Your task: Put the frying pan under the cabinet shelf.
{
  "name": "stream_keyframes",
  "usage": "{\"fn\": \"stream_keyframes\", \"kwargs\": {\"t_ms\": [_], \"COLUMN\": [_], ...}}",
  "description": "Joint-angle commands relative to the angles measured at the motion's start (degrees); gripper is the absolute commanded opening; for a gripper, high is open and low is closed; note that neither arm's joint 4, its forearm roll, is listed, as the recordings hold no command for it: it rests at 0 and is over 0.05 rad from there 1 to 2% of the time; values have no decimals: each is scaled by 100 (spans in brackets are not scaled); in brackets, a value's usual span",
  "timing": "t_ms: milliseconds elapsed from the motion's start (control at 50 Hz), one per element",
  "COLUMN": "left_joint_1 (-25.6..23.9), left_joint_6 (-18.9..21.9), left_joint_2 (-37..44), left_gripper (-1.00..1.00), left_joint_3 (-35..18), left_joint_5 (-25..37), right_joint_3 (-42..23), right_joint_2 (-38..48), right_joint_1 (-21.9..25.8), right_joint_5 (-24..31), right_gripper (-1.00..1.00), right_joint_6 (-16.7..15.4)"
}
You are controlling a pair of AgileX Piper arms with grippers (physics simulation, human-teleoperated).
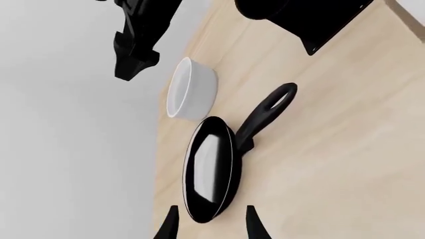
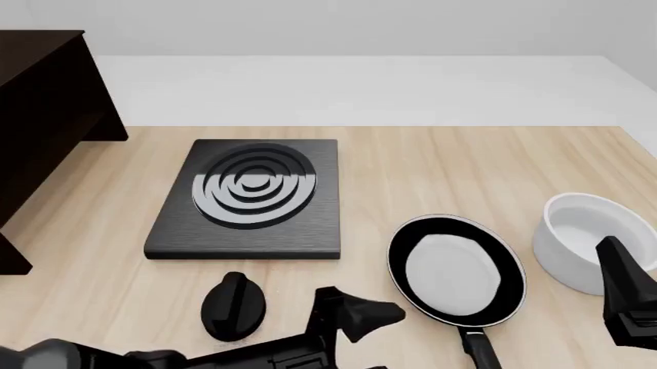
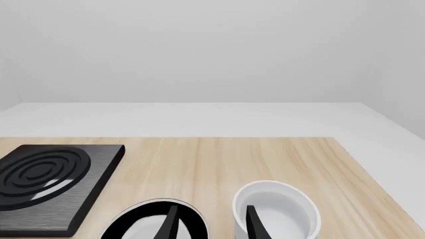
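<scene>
The frying pan [image 2: 457, 270], black with a glossy pale inside, lies flat on the wooden table at the front right. Its long handle [image 2: 481, 350] points toward the near edge. My left gripper [image 2: 365, 314] hovers just left of the pan; in the left wrist view it [image 1: 211, 229] is open with the frying pan [image 1: 211, 169] right ahead of the fingertips. My right gripper [image 2: 624, 288] is open beside the white bowl, holding nothing. The dark cabinet [image 2: 46, 100] stands at the far left, partly cut off, so the space under its shelf is hard to make out.
A square black hotplate [image 2: 251, 196] with silver rings sits mid-table between cabinet and pan. A white round bowl [image 2: 590, 238] stands right of the pan, close to my right gripper. A round black knob-like part [image 2: 234, 306] shows by the left arm.
</scene>
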Motion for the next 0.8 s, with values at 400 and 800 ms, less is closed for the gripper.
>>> {"fn": "stream_keyframes", "kwargs": {"t_ms": [400, 800], "left_joint_1": [-305, -432], "left_joint_6": [-29, -69], "left_joint_2": [582, 938], "left_gripper": [100, 100], "left_joint_3": [-387, -685], "left_joint_5": [-13, -65], "right_joint_3": [0, 0], "right_joint_2": [1, -1], "right_joint_1": [0, 0], "right_joint_5": [0, 0], "right_gripper": [100, 100], "right_joint_6": [1, 0]}}
